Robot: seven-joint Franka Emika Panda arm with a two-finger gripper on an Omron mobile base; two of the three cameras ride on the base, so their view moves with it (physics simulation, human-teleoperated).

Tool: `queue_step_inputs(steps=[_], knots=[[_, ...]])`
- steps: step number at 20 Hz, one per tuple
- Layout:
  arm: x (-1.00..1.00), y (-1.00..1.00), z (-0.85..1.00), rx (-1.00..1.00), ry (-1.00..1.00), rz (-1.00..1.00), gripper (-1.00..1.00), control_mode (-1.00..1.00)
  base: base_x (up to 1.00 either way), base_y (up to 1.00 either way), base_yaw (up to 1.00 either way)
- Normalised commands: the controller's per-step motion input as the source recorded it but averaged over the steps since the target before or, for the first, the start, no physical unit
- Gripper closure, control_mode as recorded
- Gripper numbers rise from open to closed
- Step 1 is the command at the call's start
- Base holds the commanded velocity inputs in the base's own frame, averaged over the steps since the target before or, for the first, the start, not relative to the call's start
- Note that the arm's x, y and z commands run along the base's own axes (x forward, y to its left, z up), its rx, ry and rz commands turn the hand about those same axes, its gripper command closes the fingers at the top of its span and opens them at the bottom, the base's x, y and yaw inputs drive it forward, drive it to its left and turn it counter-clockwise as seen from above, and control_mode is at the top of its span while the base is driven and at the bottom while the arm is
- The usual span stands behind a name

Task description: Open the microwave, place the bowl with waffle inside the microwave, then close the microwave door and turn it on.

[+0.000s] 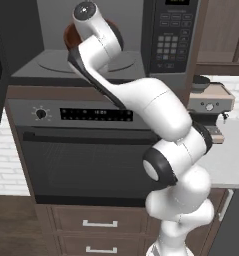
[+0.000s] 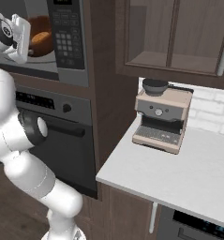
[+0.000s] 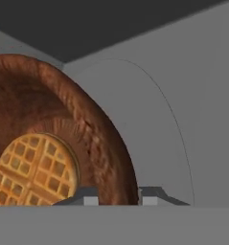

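**Bowl and waffle carried into the open microwave**

Gripper jaws stand pinched tight on the near rim of the bowl with waffle, one dark tip inside the wall and one outside, seen from the hand camera. That rim hold, judging by the task, is what lets the arm reach deep into the cavity while keeping the food level enough to stay put.

Largest in the scene, the microwave is a built-in grey-black unit set above a wider oven with a knob and a dark display strip. Its cavity is smooth matte grey, and the round glass turntable shows as a faint curved outline below the bowl. A keypad panel of small square buttons runs down the right side, where the start button presumably waits for the last step.

The bowl sits inside the cavity, over the turntable; whether it already rests on the glass cannot be told. It is deep and round, reddish-brown, with a rough, wood-like grain along its thick rim. The waffle lies against its inner wall, golden-brown, gridded with square pockets.
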Motion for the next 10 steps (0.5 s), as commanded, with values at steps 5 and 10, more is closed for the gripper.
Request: queue_step_inputs(steps=[5,10], knots=[[0.07,0.0,-0.45,-0.01,0.0,0.0,1.0,-1.0,0.0,0.0,0.0],[0.0,0.0,-0.47,-0.01,0.01,0.0,-1.0,-1.0,0.0,0.0,0.0]])
